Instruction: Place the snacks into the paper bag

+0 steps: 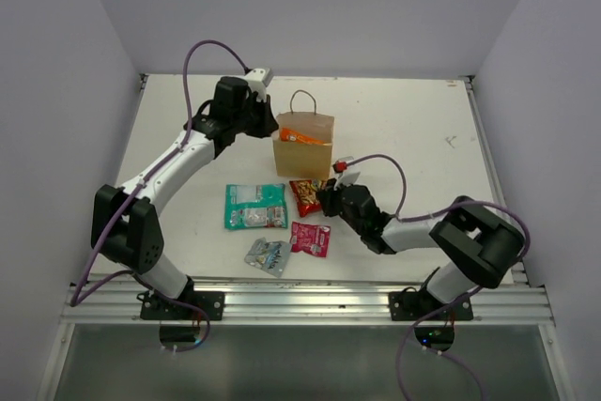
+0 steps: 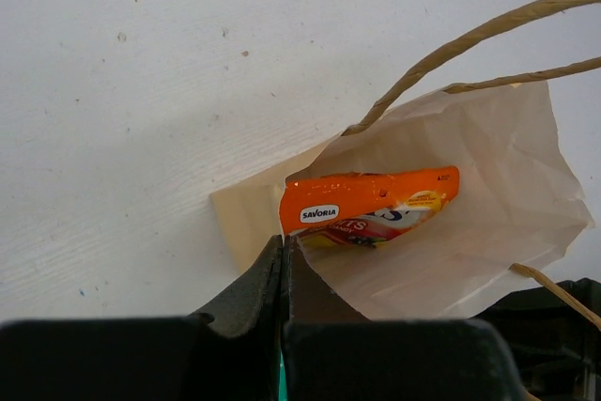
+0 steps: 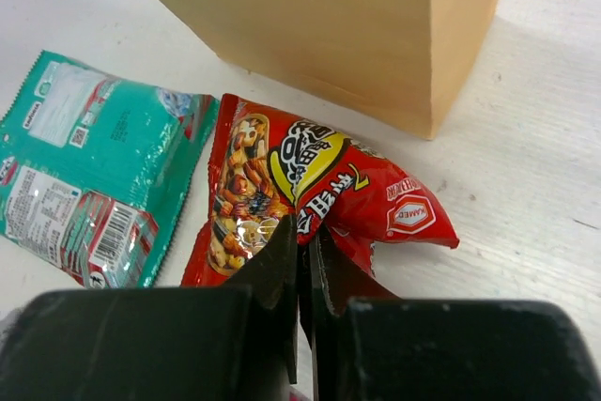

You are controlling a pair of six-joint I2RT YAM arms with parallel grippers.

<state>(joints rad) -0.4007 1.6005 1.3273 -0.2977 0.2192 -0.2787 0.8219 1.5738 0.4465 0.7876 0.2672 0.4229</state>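
My right gripper (image 3: 305,255) pinches just the red packet (image 3: 310,180) by its edge, on the bench (image 3: 545,138) near the paper bag (image 3: 376,35); it may slip. My left gripper (image 2: 284,265), clamped on the bag's rim, could tear it.

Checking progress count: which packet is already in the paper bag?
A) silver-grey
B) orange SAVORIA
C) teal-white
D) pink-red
B: the left wrist view shows the orange SAVORIA packet inside the paper bag; the teal-white packet, pink-red packet and silver-grey packet lie on the table.
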